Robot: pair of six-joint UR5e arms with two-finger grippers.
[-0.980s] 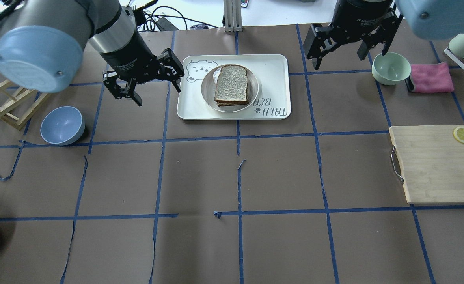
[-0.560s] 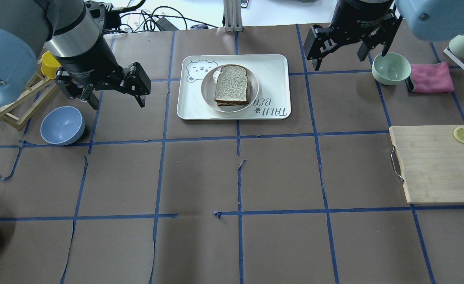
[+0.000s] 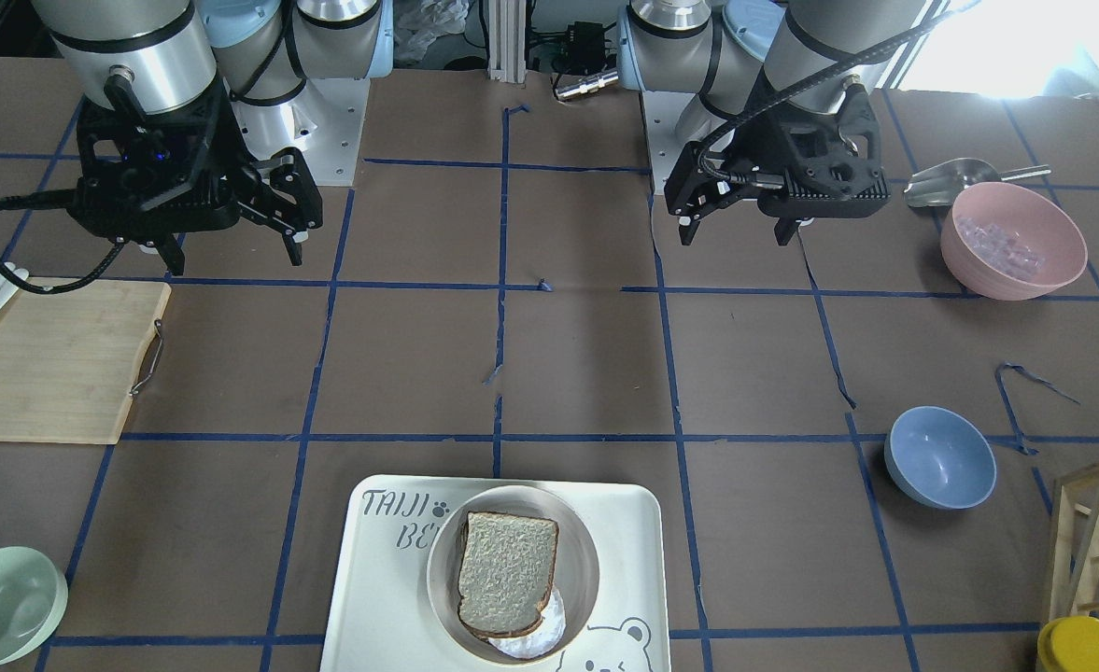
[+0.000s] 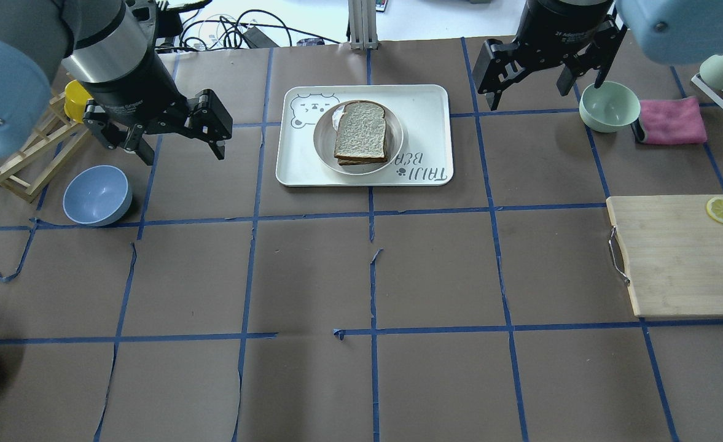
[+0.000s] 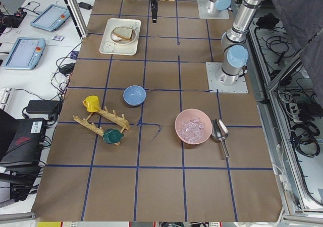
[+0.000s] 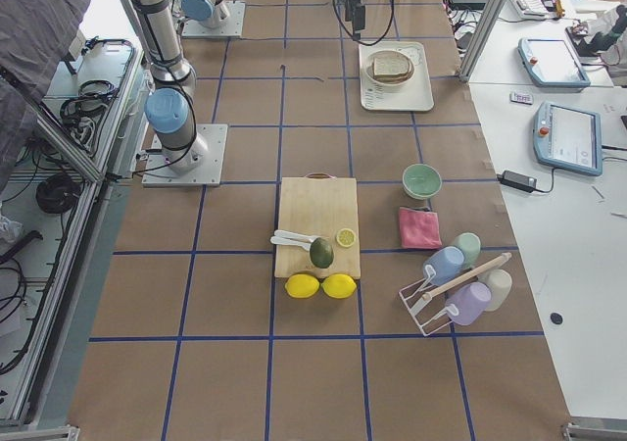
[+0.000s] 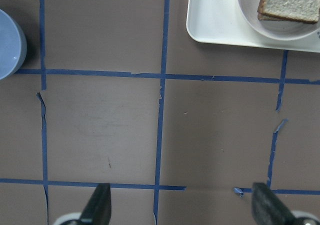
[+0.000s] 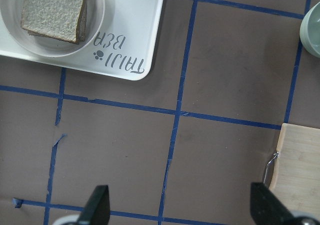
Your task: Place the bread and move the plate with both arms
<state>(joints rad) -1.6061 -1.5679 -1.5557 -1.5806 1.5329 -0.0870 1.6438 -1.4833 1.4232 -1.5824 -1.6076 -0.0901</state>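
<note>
The bread (image 4: 361, 132) lies flat in the round cream plate (image 4: 321, 142), which sits on the white "TAIJI BEAR" tray (image 4: 425, 107) at the table's far middle. Something white shows under the bread in the front-facing view (image 3: 535, 641). My left gripper (image 4: 183, 155) is open and empty, hovering left of the tray, apart from it. My right gripper (image 4: 542, 92) is open and empty, hovering right of the tray near the green bowl. The left wrist view shows the bread (image 7: 287, 2) and plate (image 7: 280, 31) at top right; the right wrist view shows them at top left, bread (image 8: 52, 10), plate (image 8: 98, 12).
A blue bowl (image 4: 97, 195) and a wooden rack (image 4: 23, 161) with a yellow cup (image 4: 77, 100) stand at the left. A green bowl (image 4: 609, 105), pink cloth (image 4: 671, 120) and cutting board (image 4: 680, 255) with a lemon slice are at the right. A pink bowl (image 3: 1013, 240) sits near the left arm's base.
My left gripper has moved left, away from the tray's left edge toward the rack and blue bowl, still open. The right gripper, bread and plate have hardly moved.
</note>
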